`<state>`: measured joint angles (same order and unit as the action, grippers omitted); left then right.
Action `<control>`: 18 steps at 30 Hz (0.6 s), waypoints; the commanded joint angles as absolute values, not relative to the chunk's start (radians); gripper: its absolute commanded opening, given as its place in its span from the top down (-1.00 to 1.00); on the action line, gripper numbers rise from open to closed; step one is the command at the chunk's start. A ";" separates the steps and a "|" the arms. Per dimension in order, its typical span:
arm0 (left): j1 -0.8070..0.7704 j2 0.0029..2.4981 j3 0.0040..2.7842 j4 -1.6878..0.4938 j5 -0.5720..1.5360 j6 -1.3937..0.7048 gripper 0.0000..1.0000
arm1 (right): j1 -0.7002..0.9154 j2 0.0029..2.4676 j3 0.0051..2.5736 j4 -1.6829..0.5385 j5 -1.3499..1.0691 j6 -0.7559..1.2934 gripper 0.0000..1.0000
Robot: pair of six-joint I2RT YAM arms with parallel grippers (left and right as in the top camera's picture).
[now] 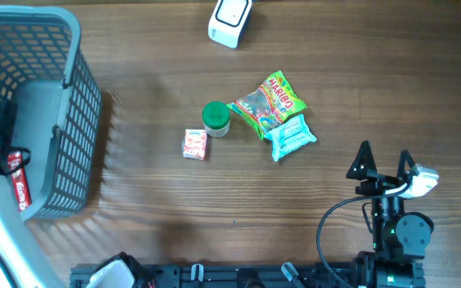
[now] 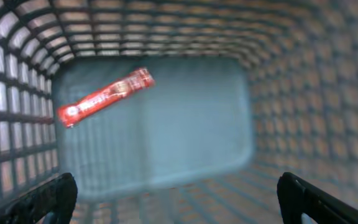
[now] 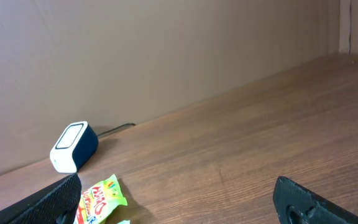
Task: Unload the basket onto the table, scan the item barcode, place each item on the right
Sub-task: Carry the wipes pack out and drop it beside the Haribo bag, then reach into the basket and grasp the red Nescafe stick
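Basket (image 1: 82, 136): grey mesh, at the table's far left edge; high walls on all sides.
Left gripper (image 2: 176, 186): inside the basket, jaws spread wide and holding nothing.
Red snack bar (image 2: 104, 96): lies slantwise on the basket floor near the left wall, apart from both fingers. This item looks finished.
Step in hand: one item is binned, so the next one is probably to be fetched and shown to the scanner.
Small pink box (image 1: 194, 145): on open wood, just beside the green-lidded jar (image 1: 216, 118); nearest to the left arm, which must first lift above the basket rim.
Barcode scanner (image 1: 230, 18): white, at the table's far edge, with bare wood in front of it.
Haribo bag (image 1: 268, 102): touches or overlaps the light blue packet (image 1: 293, 136), so a grasp calls for a free edge.
Right gripper (image 1: 385, 152): jaws apart and empty, near the front right with clear room toward the packets.
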<state>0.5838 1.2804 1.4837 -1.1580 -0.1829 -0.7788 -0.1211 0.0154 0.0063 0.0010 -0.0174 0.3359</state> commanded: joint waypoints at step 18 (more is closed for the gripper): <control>0.722 1.586 0.899 -0.353 -0.219 -0.107 -1.00 | -0.122 0.007 0.005 0.006 -0.007 0.325 -0.99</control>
<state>0.7155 1.5131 0.9039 -0.3801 -0.1925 -0.1761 -0.1211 0.0154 0.0063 0.0010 -0.0174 0.3359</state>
